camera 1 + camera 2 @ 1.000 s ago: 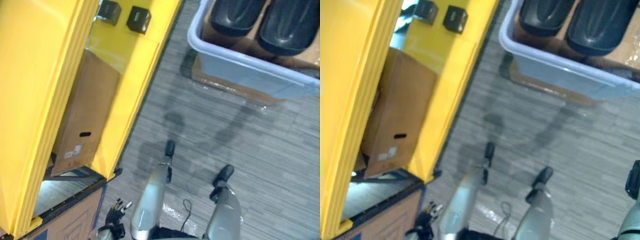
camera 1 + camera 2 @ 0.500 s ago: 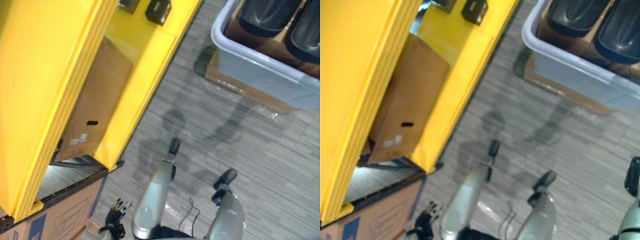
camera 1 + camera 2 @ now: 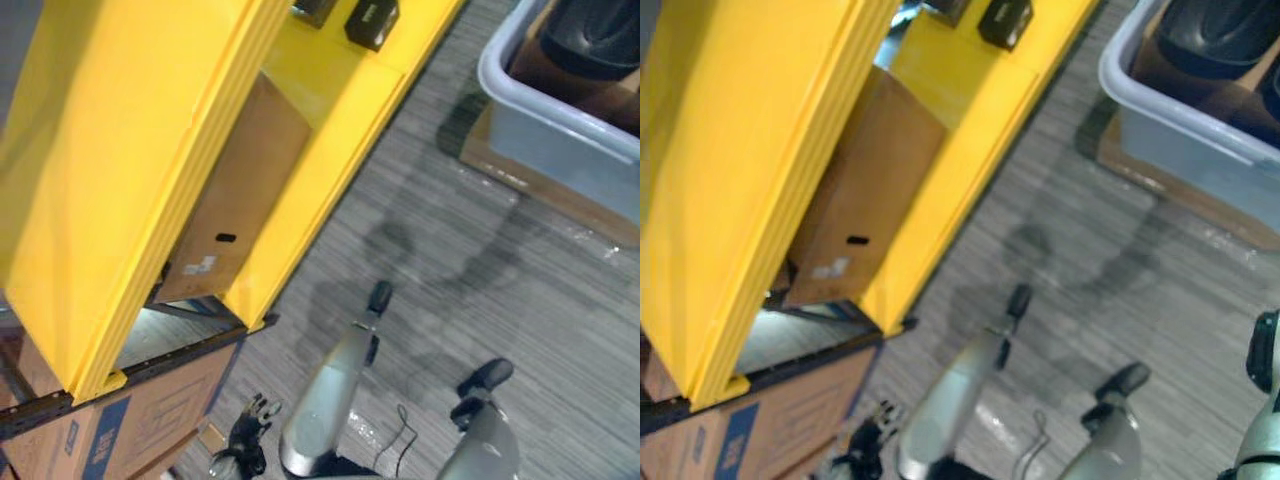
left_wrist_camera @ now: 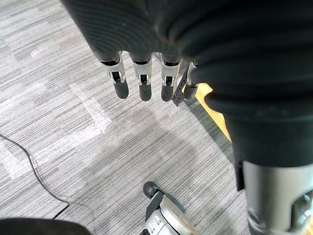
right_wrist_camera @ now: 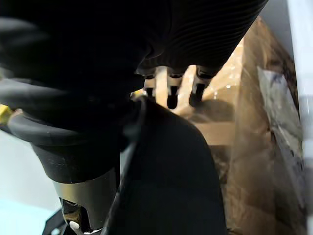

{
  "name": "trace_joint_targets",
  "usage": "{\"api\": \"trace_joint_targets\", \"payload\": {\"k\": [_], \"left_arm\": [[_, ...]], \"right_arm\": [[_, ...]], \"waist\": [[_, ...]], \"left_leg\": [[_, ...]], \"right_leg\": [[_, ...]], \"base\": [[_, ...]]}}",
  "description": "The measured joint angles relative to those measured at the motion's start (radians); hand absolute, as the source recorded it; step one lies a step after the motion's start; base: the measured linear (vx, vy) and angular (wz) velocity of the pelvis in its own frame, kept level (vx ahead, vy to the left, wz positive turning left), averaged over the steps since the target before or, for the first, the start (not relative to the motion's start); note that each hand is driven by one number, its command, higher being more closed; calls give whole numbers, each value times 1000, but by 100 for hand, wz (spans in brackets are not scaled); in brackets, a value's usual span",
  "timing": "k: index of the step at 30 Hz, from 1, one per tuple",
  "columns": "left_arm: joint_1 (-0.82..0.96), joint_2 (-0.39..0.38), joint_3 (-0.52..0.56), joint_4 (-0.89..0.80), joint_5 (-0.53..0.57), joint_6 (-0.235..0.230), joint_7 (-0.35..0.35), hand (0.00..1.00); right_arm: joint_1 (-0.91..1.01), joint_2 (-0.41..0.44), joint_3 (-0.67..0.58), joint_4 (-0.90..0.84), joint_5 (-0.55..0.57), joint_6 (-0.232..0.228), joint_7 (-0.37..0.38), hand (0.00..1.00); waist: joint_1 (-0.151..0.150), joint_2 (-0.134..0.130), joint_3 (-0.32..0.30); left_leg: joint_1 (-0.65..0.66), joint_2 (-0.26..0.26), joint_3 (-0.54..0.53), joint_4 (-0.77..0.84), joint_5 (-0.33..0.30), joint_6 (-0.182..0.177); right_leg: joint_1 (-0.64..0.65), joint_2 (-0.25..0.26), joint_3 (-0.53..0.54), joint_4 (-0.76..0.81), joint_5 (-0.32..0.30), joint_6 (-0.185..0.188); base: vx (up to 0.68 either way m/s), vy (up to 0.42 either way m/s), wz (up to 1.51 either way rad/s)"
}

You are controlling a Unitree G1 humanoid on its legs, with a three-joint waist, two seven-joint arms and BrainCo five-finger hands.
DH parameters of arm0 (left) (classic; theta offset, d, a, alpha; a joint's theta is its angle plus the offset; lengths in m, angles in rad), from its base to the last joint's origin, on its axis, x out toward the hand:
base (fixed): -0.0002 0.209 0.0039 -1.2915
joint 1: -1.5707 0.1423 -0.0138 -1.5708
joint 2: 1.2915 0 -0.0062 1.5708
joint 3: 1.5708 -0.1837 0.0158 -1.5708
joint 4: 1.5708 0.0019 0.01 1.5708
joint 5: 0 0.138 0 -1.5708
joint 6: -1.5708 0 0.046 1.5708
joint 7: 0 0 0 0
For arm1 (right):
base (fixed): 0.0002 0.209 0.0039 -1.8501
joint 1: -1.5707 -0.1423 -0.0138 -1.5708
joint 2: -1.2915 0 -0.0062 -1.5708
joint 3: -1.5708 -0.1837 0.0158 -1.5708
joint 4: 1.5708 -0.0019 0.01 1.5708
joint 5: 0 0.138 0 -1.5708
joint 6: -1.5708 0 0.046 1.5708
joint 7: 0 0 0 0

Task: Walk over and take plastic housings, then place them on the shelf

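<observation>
Left eye view: yellow shelf (image 3: 130,150) on the left, w/ a cardboard box (image 3: 245,190) in its bay. The box has a white label (image 3: 198,266) and a dark hand slot; print too small to read. Below it is a 2nd carton (image 3: 135,430) w/ blue print, not legible. Small black blocks (image 3: 372,20) sit on the yellow ledge up top, markings unreadable. Black plastic housings (image 3: 600,30) lie in a pale grey tub (image 3: 560,150) at upper right, well apart from the shelf, on grey carpet (image 3: 450,270). Left hand (image 4: 141,81) hangs over the carpet, fingers straight, slightly spread, holding nothing. Right wrist view: right hand (image 5: 171,85) over brown cardboard (image 5: 244,161), a black smooth shell (image 5: 168,171) close against it. Whether it grips the shell, can't tell.
</observation>
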Motion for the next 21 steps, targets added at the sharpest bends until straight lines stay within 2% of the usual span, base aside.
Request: {"api": "trace_joint_targets", "payload": {"k": [2, 3, 5, 6, 11, 21], "left_arm": [[-16, -4, -13, 20, 0, -7, -4, 0], [-27, -12, -14, 28, -1, -10, -9, 0], [-35, -19, -20, 28, -1, -12, -20, 0], [-41, -19, -20, 28, -1, -15, -21, 0], [-44, -19, -54, 29, -31, -17, -21, 0], [-45, -19, -58, 30, -34, -19, -21, 0]], "right_arm": [[-2, -16, 1, 6, 0, 14, -13, 0], [-3, -25, 3, 11, 0, 23, -34, 0], [-9, -27, 7, 12, -1, 33, -82, 0], [-10, -27, 23, 21, -1, 33, -109, 100], [-11, -30, 20, 57, 1, 43, -181, 100], [-12, -52, 20, 75, -2, 107, -181, 100]], "waist": [[13, 7, -5], [23, 13, -10], [25, 25, -19], [30, 25, -19], [52, 25, -19], [60, 41, -31]], "left_leg": [[-3, -3, -10, 2, -2, -3], [-12, -2, -14, 9, -5, -6], [-34, -3, -30, 28, -10, -10], [-36, -3, -33, 28, -10, -10], [-34, -1, -37, 30, -12, -13], [-8, 4, -29, 17, -13, -14]], "right_leg": [[0, 0, -6, -1, -4, -2], [-2, 1, -14, -1, -7, -6], [-5, 3, -29, 0, -10, -7], [-7, 3, -32, 1, -11, -7], [-2, 3, -38, 4, -14, -9], [12, 3, -31, 1, -16, -9]], "base": [[11, 9, 7], [1, 21, 12], [1, 24, 12], [0, 19, 6], [0, 4, 1], [0, 2, -1]]}}
